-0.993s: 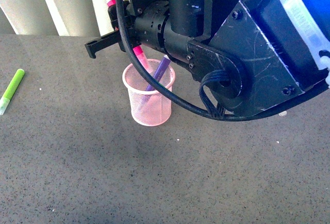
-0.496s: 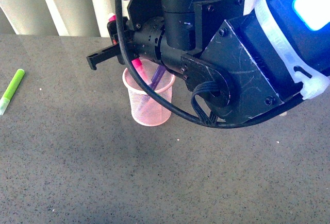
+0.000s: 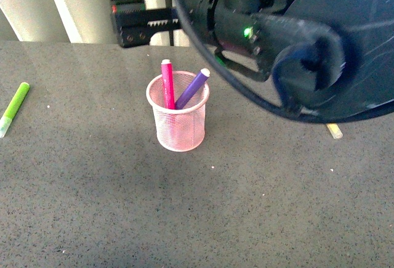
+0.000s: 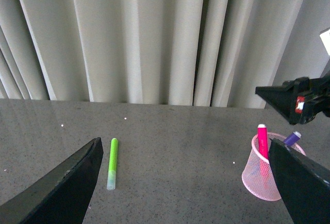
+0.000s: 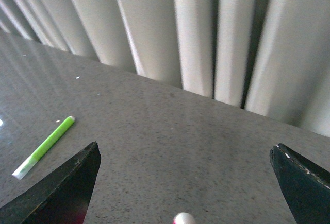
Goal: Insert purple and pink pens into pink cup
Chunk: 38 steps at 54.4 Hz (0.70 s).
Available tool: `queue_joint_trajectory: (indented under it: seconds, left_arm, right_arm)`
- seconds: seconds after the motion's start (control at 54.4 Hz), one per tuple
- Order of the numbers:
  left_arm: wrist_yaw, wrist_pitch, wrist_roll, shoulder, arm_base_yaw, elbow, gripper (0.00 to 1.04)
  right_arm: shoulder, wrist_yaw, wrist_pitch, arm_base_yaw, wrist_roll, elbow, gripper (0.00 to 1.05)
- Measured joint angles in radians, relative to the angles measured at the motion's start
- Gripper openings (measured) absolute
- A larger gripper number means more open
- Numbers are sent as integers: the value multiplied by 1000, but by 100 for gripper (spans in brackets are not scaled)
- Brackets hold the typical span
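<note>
The pink cup [image 3: 178, 123] stands upright on the grey table. The pink pen [image 3: 167, 83] and the purple pen [image 3: 192, 87] both stand in it, leaning on the rim, caps up. My right gripper [image 3: 132, 12] hangs open above and behind the cup, holding nothing. In its wrist view the right gripper [image 5: 183, 188] is wide open, with the pink pen's cap tip [image 5: 184, 218] just below. My left gripper [image 4: 185, 183] is open and empty. In its view the pink cup [image 4: 268, 175] with the pink pen [image 4: 262, 141] sits beside one finger.
A lime-green marker [image 3: 15, 108] lies on the table far left of the cup. It also shows as the green marker [image 4: 111, 162] in the left wrist view. A yellow marker [image 3: 333, 130] peeks out under the right arm. Curtains [image 4: 154, 38] hang behind the table.
My right gripper has let go of the pink pen and stayed close above the cup. The pink pen now stands free in the cup beside the purple one.
</note>
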Motion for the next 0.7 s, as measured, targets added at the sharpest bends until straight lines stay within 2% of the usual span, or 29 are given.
queue_joint_trajectory:
  seconds: [0.037, 0.239, 0.349, 0.46, 0.496, 0.533, 0.607, 0.699]
  left_arm:
    - [0, 0, 0, 0, 0, 0, 98]
    - [0, 0, 0, 0, 0, 0, 98]
    - [0, 0, 0, 0, 0, 0, 98]
    - [1, 0, 0, 0, 0, 0, 98]
    - [0, 0, 0, 0, 0, 0, 98]
    - [0, 0, 0, 0, 0, 0, 98]
    - [-2, 0, 0, 0, 0, 0, 98]
    - [-2, 0, 0, 0, 0, 0, 98]
  right_arm:
    - [-40, 46, -50, -16, 7, -8, 97]
    - [-241, 265, -268, -133, 47, -114, 98]
    - [-290, 292, -279, -174, 55, -150, 98]
    - [-292, 282, -280, -171, 59, -151, 98]
    - [-283, 327, -205, -167, 39, -174, 94]
    - [-280, 398, -16, -171, -20, -242, 85]
    - [-320, 381, 202, -193, -76, -375, 71]
    - [-399, 352, 285, -235, -100, -485, 57]
